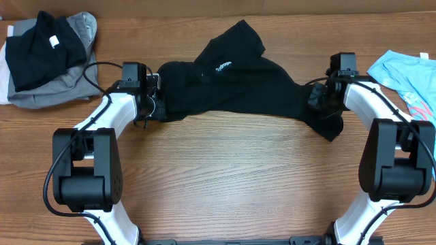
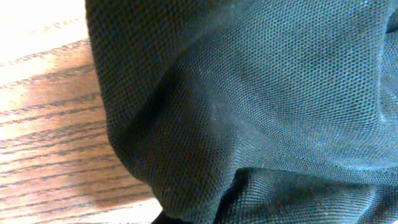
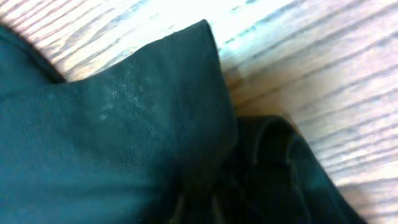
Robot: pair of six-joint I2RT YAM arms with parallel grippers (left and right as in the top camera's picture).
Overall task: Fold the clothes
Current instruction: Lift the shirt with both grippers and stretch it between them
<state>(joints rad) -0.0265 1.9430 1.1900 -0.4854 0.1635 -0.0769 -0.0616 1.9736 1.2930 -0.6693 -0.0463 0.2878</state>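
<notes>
Cannot see the fingertips of the left gripper (image 1: 154, 94) or right gripper (image 1: 325, 95), hidden by the black cloth (image 1: 231, 85), blurry in the right wrist view, with the blue cloth (image 1: 407, 76) cut off at the edge.

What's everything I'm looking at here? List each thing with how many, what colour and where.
Black mesh-knit garment with small white lettering: one, black, stretched across the table's middle between the two arms.
Black cloth garment with a white tag: one, black, far left corner, on top of the grey one.
Grey cloth garment: one, grey, far left corner, under that black one.
Light blue cloth garment: one, light blue with pink marks, right edge, partly out of frame.
Wooden table: one, brown, beneath everything.
Arms: two, white and black; left arm, right arm.
End effectors: two, black; left end effector and right end effector at the mesh garment's ends, fingers hidden by cloth.
</notes>
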